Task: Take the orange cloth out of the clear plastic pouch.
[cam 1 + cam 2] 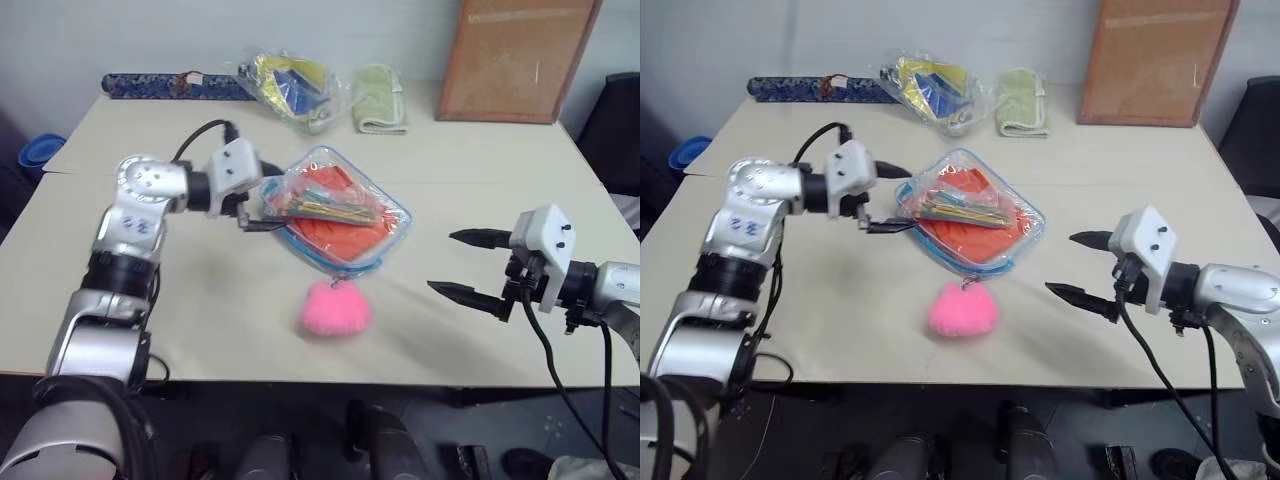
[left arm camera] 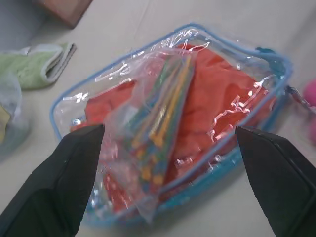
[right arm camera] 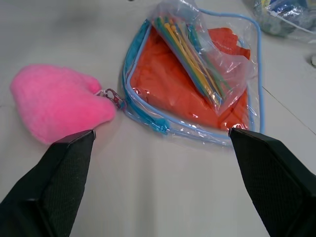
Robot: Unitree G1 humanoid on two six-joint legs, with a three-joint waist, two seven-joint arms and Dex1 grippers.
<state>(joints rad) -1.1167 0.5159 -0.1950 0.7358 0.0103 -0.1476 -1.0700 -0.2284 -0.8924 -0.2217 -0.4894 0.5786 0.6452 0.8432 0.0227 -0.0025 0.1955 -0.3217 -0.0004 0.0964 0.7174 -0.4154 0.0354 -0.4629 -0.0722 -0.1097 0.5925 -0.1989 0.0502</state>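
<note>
Pink and fluffy, a heart charm (image 1: 335,307) lies nearest on the beige table (image 1: 200,300), clipped to the clear plastic pouch (image 1: 395,215) just beyond it. To the right, the right gripper (image 1: 468,264) hovers well apart from the pouch, fingers spread wide, holding nothing. Inside the pouch sits the orange cloth (image 1: 350,232), with a small clear bag of coloured sticks (image 1: 325,207) lying on top. At the pouch's left edge, the left gripper (image 1: 268,202) is wide open. Farther back lie a crinkly bag (image 1: 290,88) and a green towel (image 1: 380,98).
</note>
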